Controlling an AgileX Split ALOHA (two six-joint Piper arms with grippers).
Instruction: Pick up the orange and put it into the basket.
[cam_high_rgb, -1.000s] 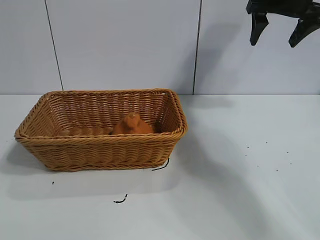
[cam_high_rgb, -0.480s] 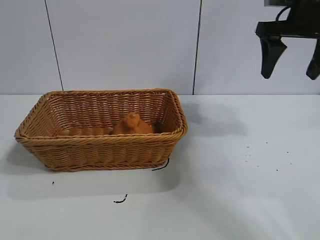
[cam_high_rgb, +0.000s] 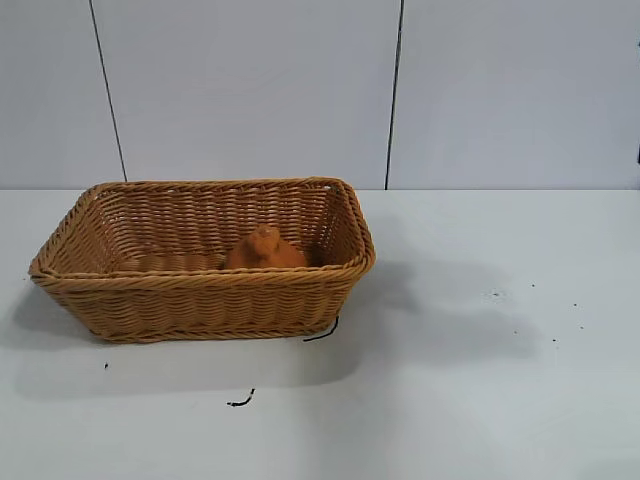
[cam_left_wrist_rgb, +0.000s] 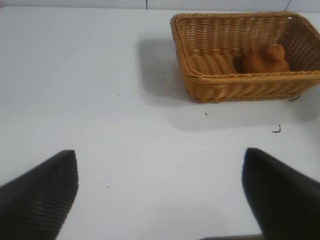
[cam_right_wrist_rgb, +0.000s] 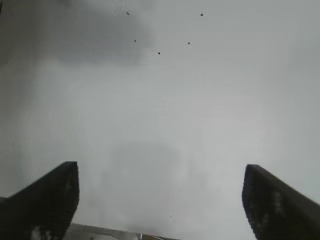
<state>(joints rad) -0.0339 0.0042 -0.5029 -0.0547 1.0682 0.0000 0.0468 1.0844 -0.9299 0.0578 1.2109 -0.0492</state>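
The orange (cam_high_rgb: 264, 250) sits inside the basket (cam_high_rgb: 200, 300), toward its three o'clock end and close to the near wall; its dull, matte dome and knobby neck rise just above the braided rim. The wicker basket rests on the white worktop (cam_high_rgb: 480, 400), at about nine o'clock from the worktop's middle. Two short dark scraps lie on the worktop near the basket's five o'clock corner (cam_high_rgb: 322, 331) and further toward six o'clock (cam_high_rgb: 240, 401); small dark specks dot the three o'clock side. The left pincer (cam_left_wrist_rgb: 160, 195) hangs spread wide and empty, well apart from the basket. The right pincer (cam_right_wrist_rgb: 160, 200) is likewise wide open over bare worktop, holding nothing.
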